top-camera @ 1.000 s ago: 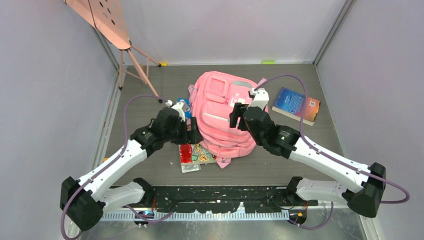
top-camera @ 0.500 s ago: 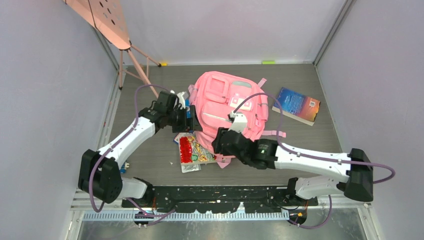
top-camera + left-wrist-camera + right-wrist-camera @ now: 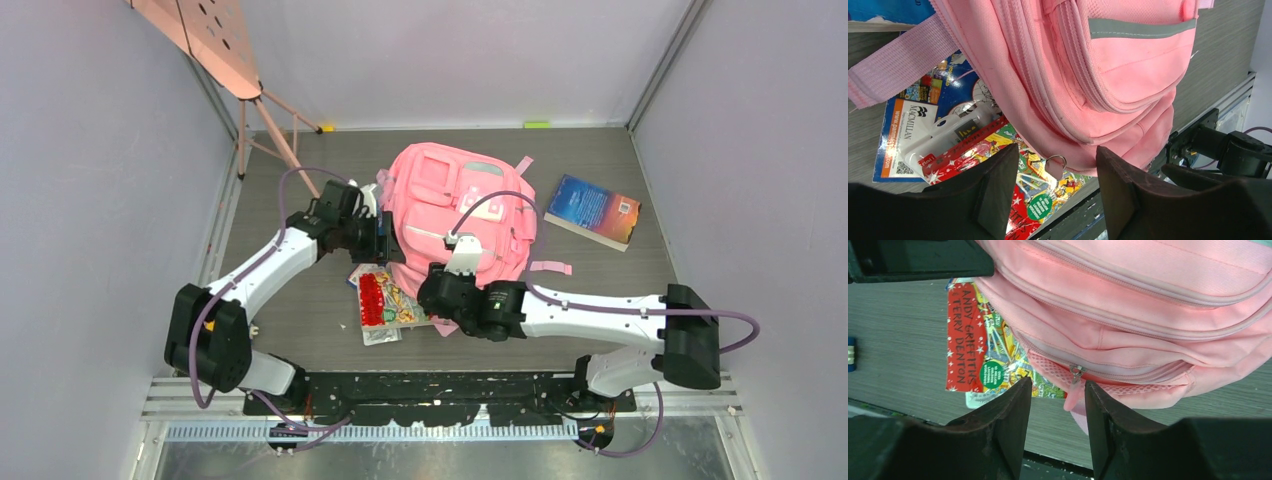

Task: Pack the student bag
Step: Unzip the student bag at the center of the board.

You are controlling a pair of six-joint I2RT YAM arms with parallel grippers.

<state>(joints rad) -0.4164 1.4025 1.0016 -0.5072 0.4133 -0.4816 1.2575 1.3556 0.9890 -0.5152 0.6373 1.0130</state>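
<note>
Pink woven fabric, soft and slack, makes up the large student bag (image 3: 455,225), which lies front pockets up in the middle of the grey wood-grain tabletop (image 3: 620,290). Its near-left corner rests over a red-and-yellow illustrated paperback (image 3: 385,300), and a blue softcover book (image 3: 595,210) lies apart toward the right edge. The left gripper (image 3: 385,245) hovers at the bag's left flank with its jaws apart and nothing clamped; the left wrist view shows a small metal ring pull (image 3: 1056,159) hanging from the zip line between its dark fingers (image 3: 998,185). The right gripper (image 3: 432,290) sits at the bag's near end, also parted and empty, with a small metal zip pull (image 3: 1077,372) just beyond the gap. The bag sags and creases along its seams, so it probably weighs little and will fold rather than keep its shape when lifted. The flat panels offer little to pinch, so the better holds look like the zip pulls, the raised seam ridges and the webbing strap (image 3: 898,75). Both pulls are small and may slip from the pads. One arm should probably pin or hold the cloth while the other draws a zip, or the whole bag could slide across the smooth surface.
</note>
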